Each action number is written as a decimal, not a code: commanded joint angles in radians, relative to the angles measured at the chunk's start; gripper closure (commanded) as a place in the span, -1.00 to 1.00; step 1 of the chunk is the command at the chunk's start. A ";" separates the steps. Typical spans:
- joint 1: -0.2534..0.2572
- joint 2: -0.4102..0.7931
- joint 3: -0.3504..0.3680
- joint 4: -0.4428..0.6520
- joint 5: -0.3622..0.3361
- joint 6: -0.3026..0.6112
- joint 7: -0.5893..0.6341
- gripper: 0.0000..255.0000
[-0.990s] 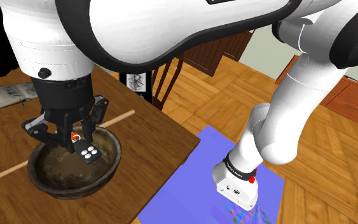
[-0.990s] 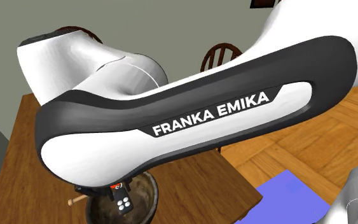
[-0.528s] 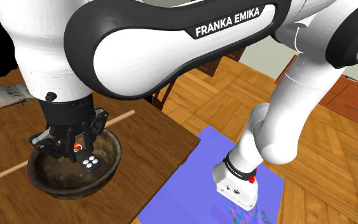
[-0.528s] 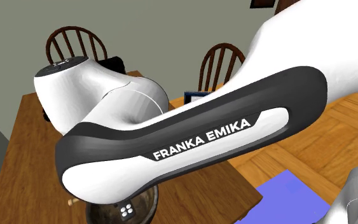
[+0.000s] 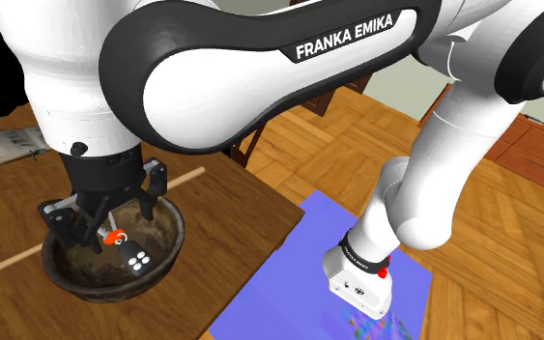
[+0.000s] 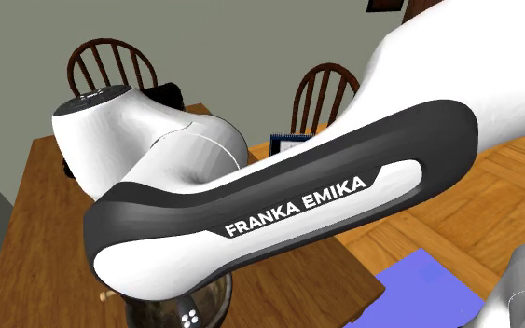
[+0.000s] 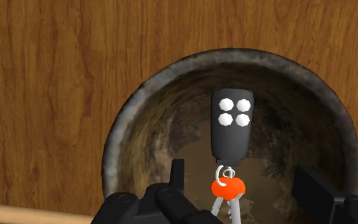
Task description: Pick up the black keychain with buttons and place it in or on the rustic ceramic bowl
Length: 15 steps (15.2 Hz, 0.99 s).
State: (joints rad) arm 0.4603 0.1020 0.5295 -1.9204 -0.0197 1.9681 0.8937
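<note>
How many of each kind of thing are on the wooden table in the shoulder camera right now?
Brown bowl: 1
Black key fob keychain with white buttons, inside the bowl: 1
Wooden stick: 1
Printed paper: 1
Total: 4

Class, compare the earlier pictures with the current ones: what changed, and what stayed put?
The gripper came down toward the bowl and its fingers opened, releasing the black keychain, which now lies inside the bowl. The bowl, wooden stick and table stayed put.
</note>
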 commanded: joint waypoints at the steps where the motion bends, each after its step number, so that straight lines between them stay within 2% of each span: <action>1: 0.000 0.000 0.000 0.000 0.000 0.000 0.000 -1.00; 4: 0.000 0.000 0.000 0.000 0.000 0.000 0.000 -1.00; 8: -0.003 -0.022 0.000 0.104 0.012 -0.124 -0.009 -1.00; 15: -0.003 -0.022 0.000 0.104 0.012 -0.124 -0.009 -1.00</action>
State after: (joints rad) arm 0.4569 0.0799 0.5294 -1.8162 -0.0074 1.8449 0.8849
